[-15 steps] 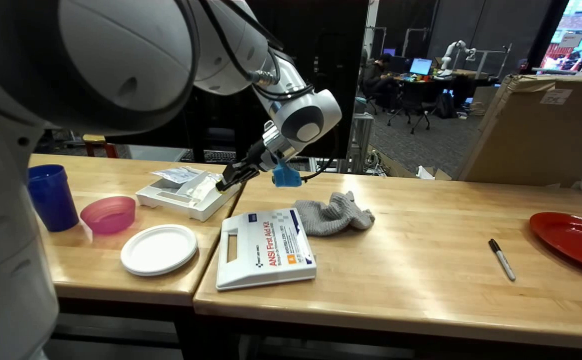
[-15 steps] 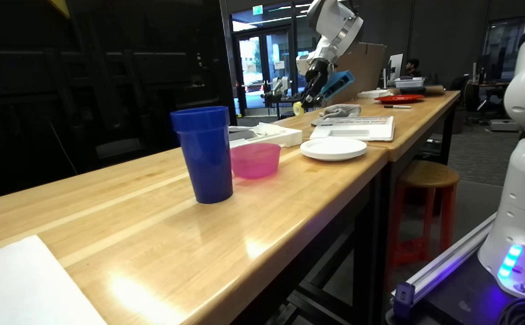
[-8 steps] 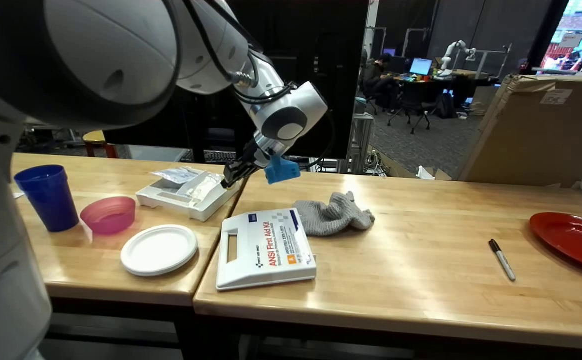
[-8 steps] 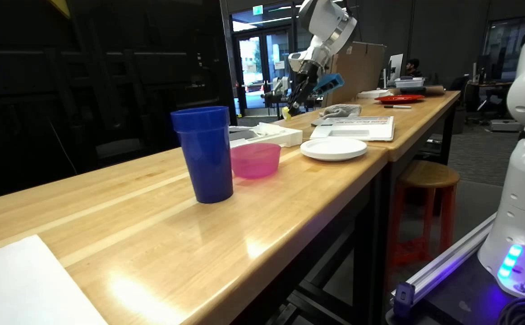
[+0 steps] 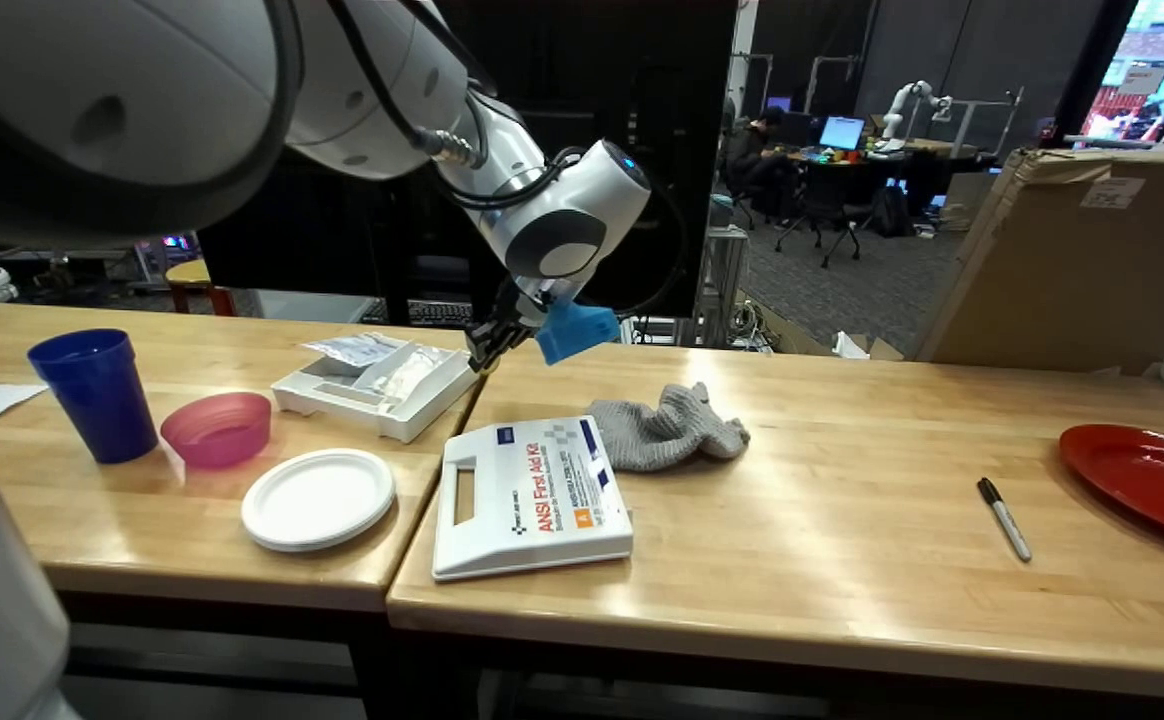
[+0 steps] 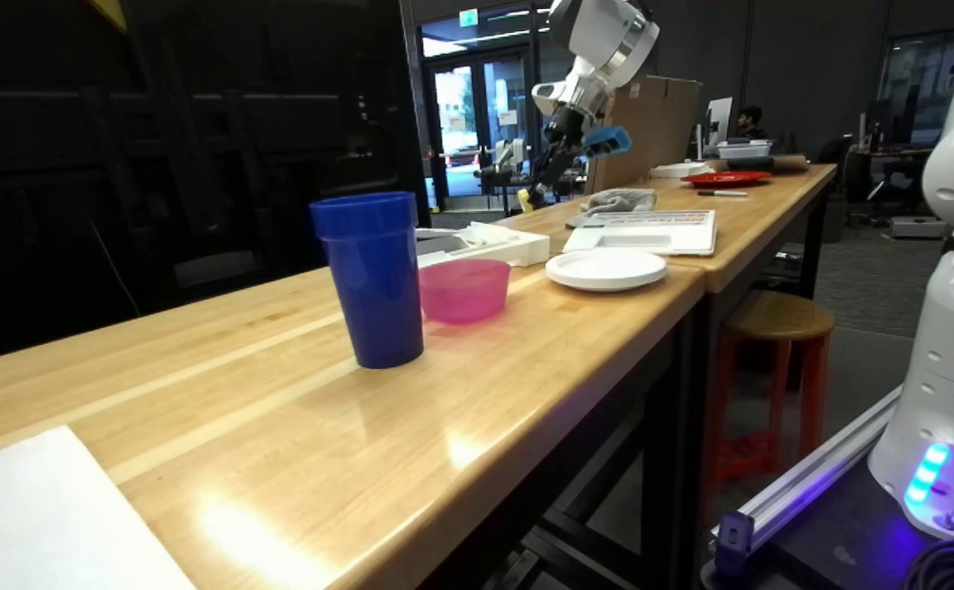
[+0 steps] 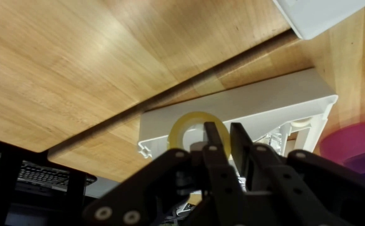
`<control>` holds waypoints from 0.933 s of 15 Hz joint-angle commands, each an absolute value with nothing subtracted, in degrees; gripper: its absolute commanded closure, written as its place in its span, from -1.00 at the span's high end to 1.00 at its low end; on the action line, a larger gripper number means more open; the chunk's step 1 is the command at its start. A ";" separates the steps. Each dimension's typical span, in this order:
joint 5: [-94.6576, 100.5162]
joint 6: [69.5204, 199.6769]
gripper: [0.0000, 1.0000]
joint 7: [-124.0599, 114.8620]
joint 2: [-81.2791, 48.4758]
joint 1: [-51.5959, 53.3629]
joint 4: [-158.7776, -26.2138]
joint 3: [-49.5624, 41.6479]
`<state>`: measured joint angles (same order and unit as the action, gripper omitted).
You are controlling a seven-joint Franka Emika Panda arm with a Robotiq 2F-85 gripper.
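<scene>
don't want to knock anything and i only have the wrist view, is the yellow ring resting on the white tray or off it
observer: Off it; an exterior view shows a gap between the yellow ring and the white tray.
operator: ok and what is it that pokes in at my top right
observer: A white case; its upper face, out of your picture, is printed "ANSI First Aid Kit".
operator: anything lying by that which i can't see
observer: Yes, a crumpled grey cloth lies beside it, in both exterior views.
</scene>
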<state>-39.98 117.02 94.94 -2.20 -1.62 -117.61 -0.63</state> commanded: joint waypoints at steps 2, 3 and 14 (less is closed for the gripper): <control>-40.12 118.63 -0.93 100.08 -1.15 -2.02 -119.43 -1.04; -40.18 118.73 -0.93 101.92 -1.41 -2.11 -119.41 -1.09; -44.64 120.19 -0.93 120.61 -4.73 -3.97 -118.48 -2.48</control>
